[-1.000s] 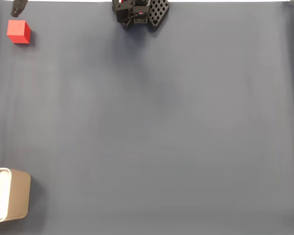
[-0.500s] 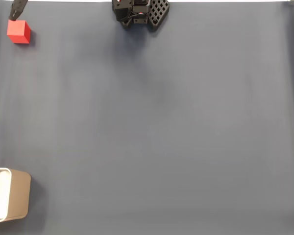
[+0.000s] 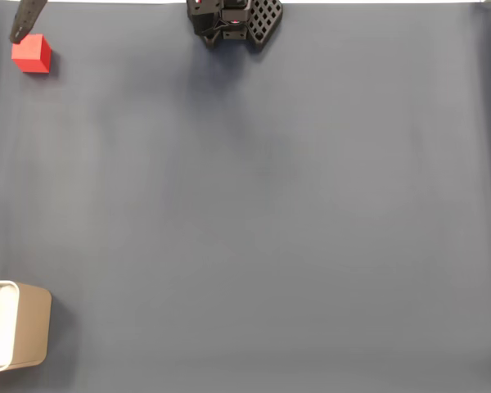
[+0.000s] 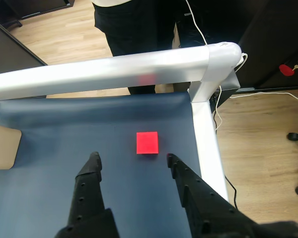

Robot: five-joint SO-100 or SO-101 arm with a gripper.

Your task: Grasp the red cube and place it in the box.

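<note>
The red cube (image 3: 31,53) lies on the dark blue mat in the fixed view's top-left corner. One dark fingertip (image 3: 22,26) reaches in from the top edge and ends right at the cube's upper-left corner. In the wrist view the red cube (image 4: 147,143) sits just beyond my gripper (image 4: 132,159) and a little right of its centre line. The gripper is open, its two black fingers spread wider than the cube, with nothing between them. The box (image 3: 16,336), beige with a white inside, stands at the fixed view's bottom-left edge; a tan corner of the box (image 4: 2,147) shows at the wrist view's left.
The arm's black base (image 3: 233,20) is at the top middle of the fixed view. In the wrist view a silver frame rail (image 4: 114,69) and white post (image 4: 204,124) border the mat just past the cube. A person's dark-clad legs (image 4: 134,25) stand behind the rail.
In the fixed view the dark fingertip has crept further in from the top edge, down and left towards the cube. Cube and box have not moved.
</note>
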